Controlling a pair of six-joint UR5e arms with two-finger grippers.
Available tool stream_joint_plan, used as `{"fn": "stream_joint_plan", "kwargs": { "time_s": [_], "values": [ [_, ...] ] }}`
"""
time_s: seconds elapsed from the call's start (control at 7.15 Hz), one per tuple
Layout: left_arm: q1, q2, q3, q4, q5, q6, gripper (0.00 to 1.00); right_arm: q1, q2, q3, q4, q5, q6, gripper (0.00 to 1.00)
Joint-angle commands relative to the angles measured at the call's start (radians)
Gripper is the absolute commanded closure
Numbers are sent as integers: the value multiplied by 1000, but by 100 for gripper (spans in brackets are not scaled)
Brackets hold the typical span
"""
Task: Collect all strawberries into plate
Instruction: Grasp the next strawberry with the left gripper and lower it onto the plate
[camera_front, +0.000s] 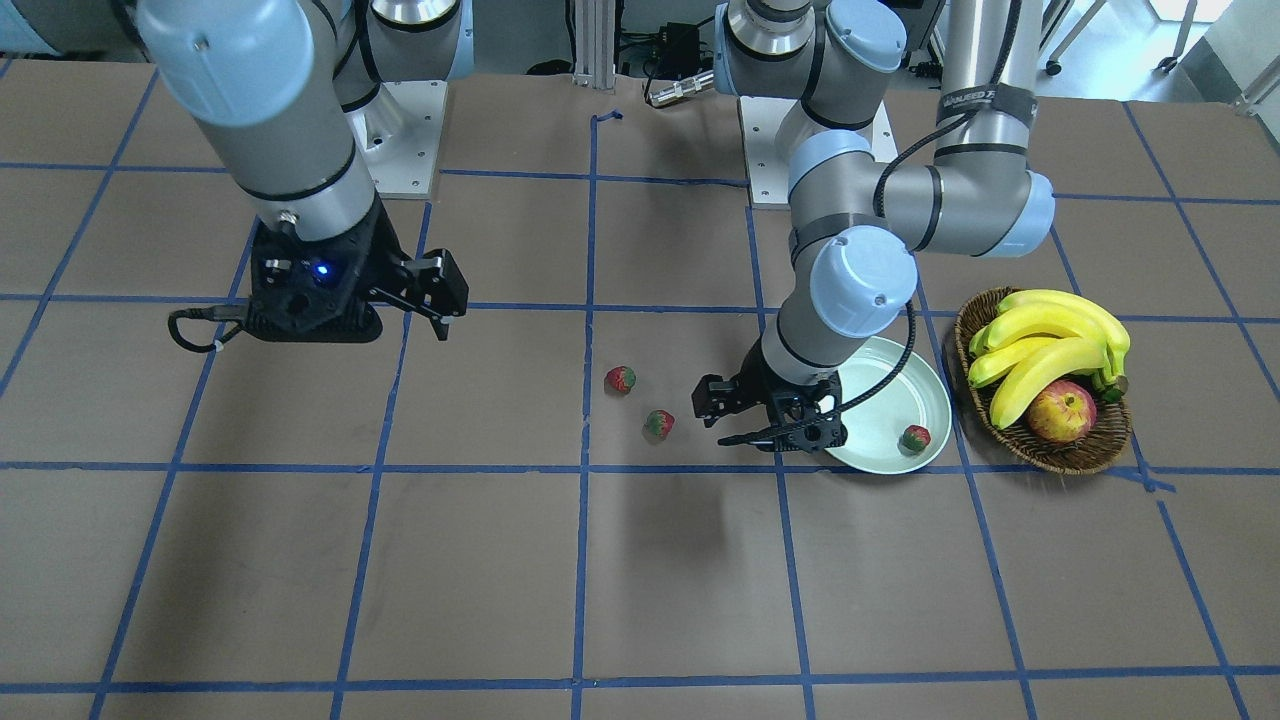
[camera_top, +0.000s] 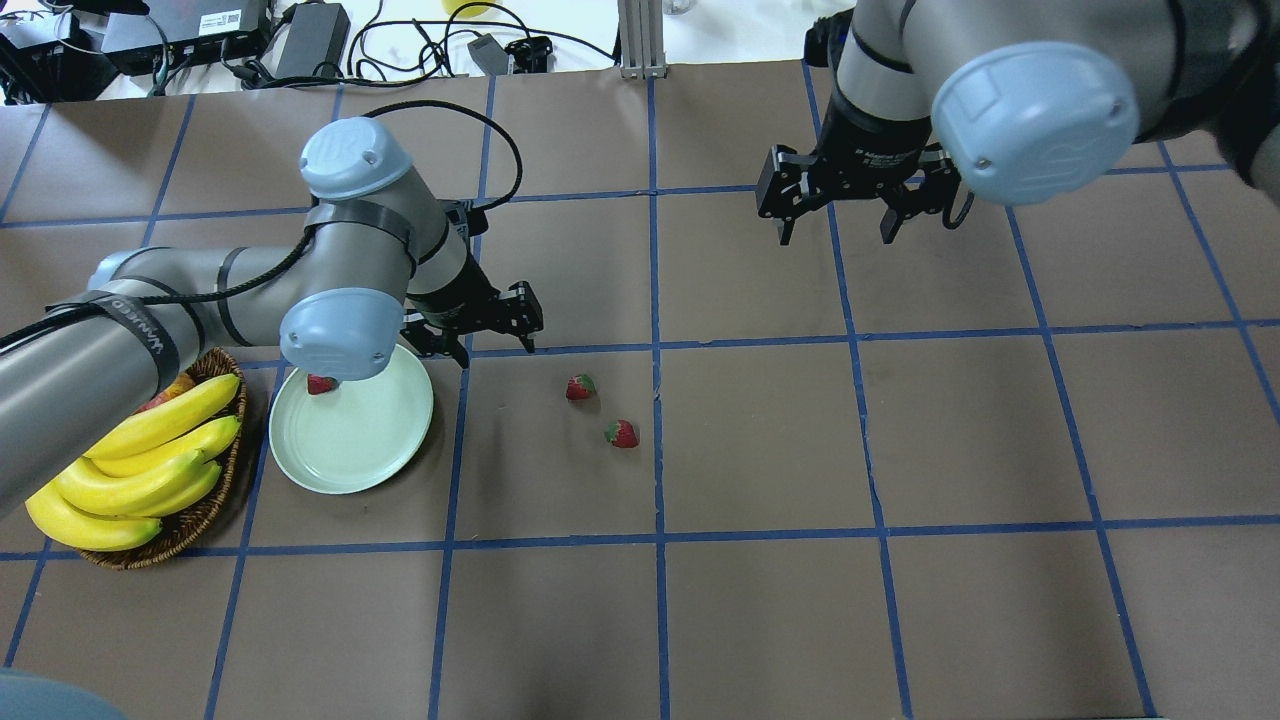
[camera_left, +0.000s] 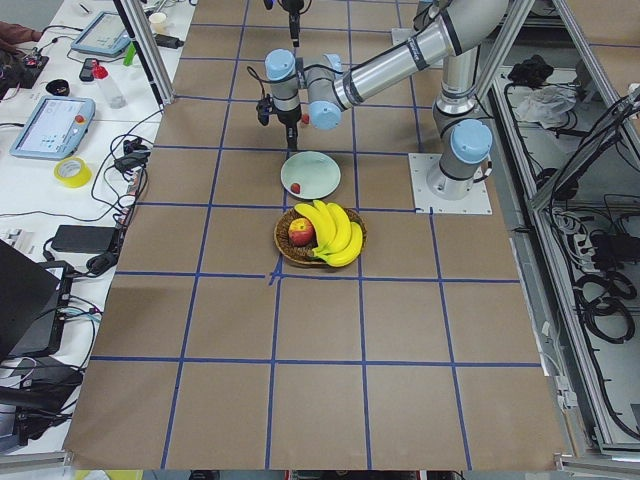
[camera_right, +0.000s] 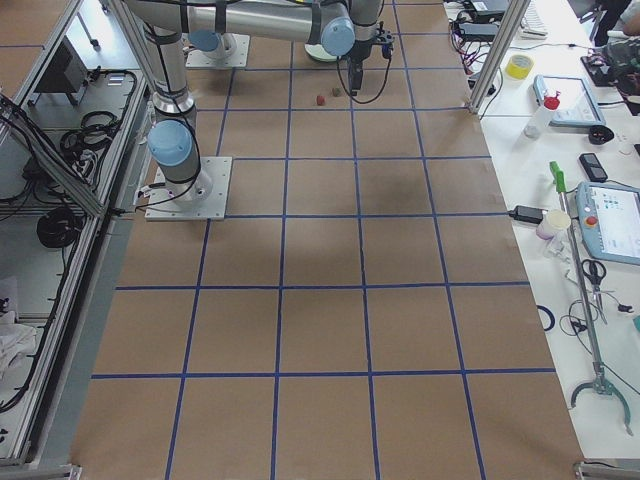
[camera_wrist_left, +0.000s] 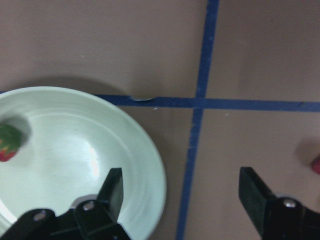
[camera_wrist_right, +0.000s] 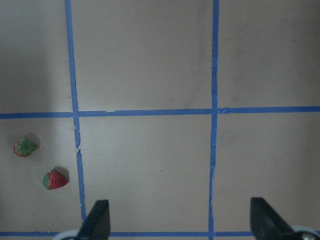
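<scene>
Brown table, blue tape grid

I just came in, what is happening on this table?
The robot is partway through loading the plate. One strawberry lies in it; two other strawberries lie on the table nearby. The left gripper, open and empty, hovers at the plate's rim. The right gripper hangs open, farther off.

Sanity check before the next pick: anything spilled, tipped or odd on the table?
Nothing stands out. The plate lies flat with one strawberry in it, two strawberries sit loose on the table, and the basket is upright.
</scene>
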Motion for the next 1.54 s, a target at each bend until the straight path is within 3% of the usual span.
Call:
{"fn": "stream_joint_plan", "kwargs": {
  "time_s": [0.0, 0.42, 0.56, 0.7, 0.98, 1.26, 1.4],
  "values": [
    [-95, -72, -1, 63, -16, -175, 22, -9, -52, -113, 89, -9, -8, 0],
    [-121, -120, -2, 103, -33, -231, 25, -9, -58, -155, 165, -14, -1, 0],
    [-121, -119, -1, 101, -39, -234, 44, -8, -59, -166, 174, -20, 6, 0],
    [-121, -119, -2, 95, -39, -236, 72, -3, -58, -161, 160, -28, 7, 0],
    [-121, -116, -1, 94, -37, -236, 98, -2, -58, -149, 91, -28, 7, 0],
    [-105, -61, 40, 91, -24, -173, 100, -2, -58, -149, 96, -28, 10, 0],
    [-48, -36, 91, 12, -2, -92, 100, -2, -58, -149, 94, -28, 10, 0]
  ]
}}
